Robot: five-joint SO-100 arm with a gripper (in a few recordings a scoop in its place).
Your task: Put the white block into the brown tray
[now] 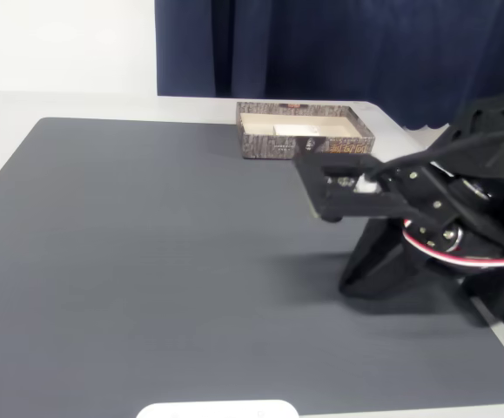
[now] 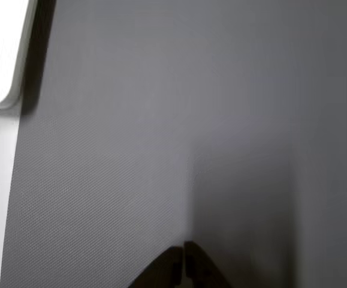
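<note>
white block [image 1: 306, 130] in brown tray [image 1: 269, 146], behind end effector [image 1: 314, 193].

One brown tray [image 1: 305, 132] near the top middle of the fixed view. One white block [image 1: 308, 129] inside. One black gripper [image 1: 314, 187]. One dark mat [image 1: 147, 261]. One blue curtain [image 1: 339, 43].

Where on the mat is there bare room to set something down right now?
The dark mat is bare from its left edge across to the arm, and between the brown tray and the white object at the near edge. It is crowded at the right, around the tool and arm base.
</note>
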